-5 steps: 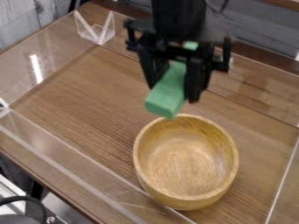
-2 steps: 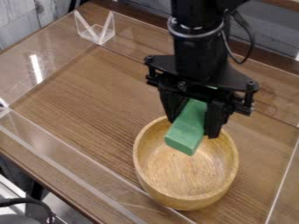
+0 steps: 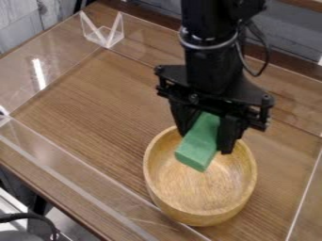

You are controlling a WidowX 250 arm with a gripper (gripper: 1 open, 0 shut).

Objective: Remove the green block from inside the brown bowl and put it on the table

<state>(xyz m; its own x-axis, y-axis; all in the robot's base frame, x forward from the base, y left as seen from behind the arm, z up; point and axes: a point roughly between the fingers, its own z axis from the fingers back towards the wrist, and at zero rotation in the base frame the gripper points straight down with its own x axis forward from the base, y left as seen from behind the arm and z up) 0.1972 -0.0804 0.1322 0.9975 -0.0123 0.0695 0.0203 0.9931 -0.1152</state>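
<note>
The green block (image 3: 198, 151) hangs tilted, pinched at its upper end between the black fingers of my gripper (image 3: 213, 130), which points straight down and is shut on it. Its lower end dips over the inside of the brown bowl (image 3: 161, 184), near the bowl's back half; I cannot tell whether it touches the bowl's floor. The bowl is round, light tan wood and sits on the table (image 3: 101, 104) at the front right. The arm's black body hides the table behind the bowl.
Low clear acrylic walls (image 3: 51, 151) border the tabletop on the left and front. A small clear folded acrylic piece (image 3: 101, 30) stands at the back left corner. Dark cables (image 3: 19, 224) lie outside the front left wall.
The gripper has come down and toward the front right with the green block. The block hung behind the bowl's rim before; it now hangs over the bowl's inside.
</note>
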